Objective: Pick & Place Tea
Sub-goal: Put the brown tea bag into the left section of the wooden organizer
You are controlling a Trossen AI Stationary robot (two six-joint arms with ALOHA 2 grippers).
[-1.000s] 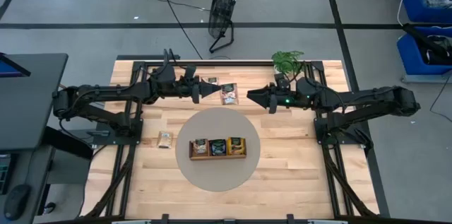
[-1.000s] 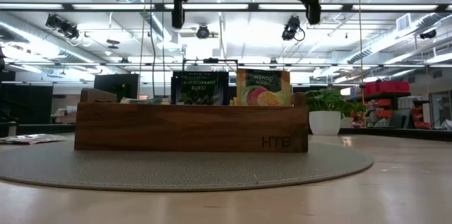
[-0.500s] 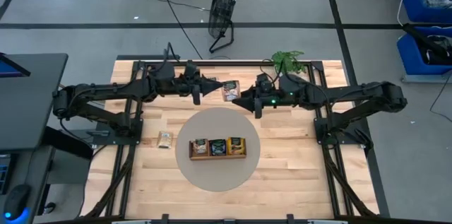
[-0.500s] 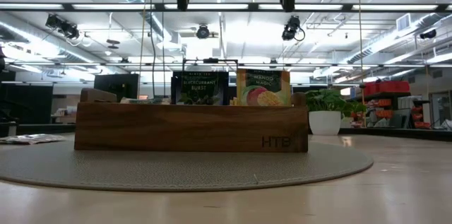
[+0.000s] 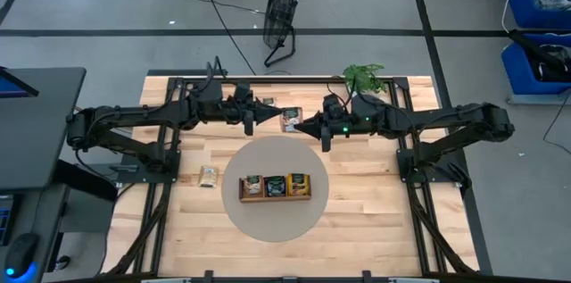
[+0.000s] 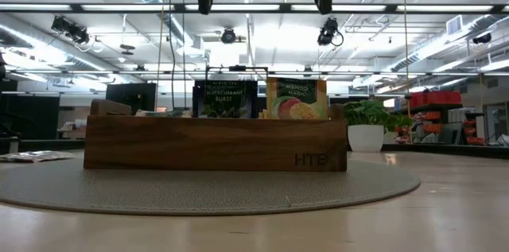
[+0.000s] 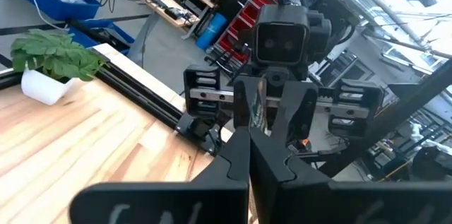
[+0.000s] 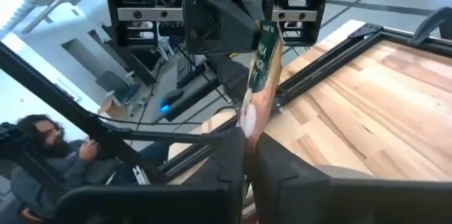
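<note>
Left claw (image 5: 280, 114) and right claw (image 5: 300, 126) both clamp one tea sachet (image 8: 263, 60) above the table (image 5: 375, 220).

You see a green, beige-cornered sachet (image 8: 263, 75), a brown tray (image 6: 215, 142), and a grey mat (image 5: 268, 153).

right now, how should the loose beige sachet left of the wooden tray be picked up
The beige sachet lies flat on bare wood, clear of the wooden tray: come straight down and pinch across two opposite edges, since its sides offer no height. The left gripper is nearer but holds another sachet up by the right gripper.
</note>
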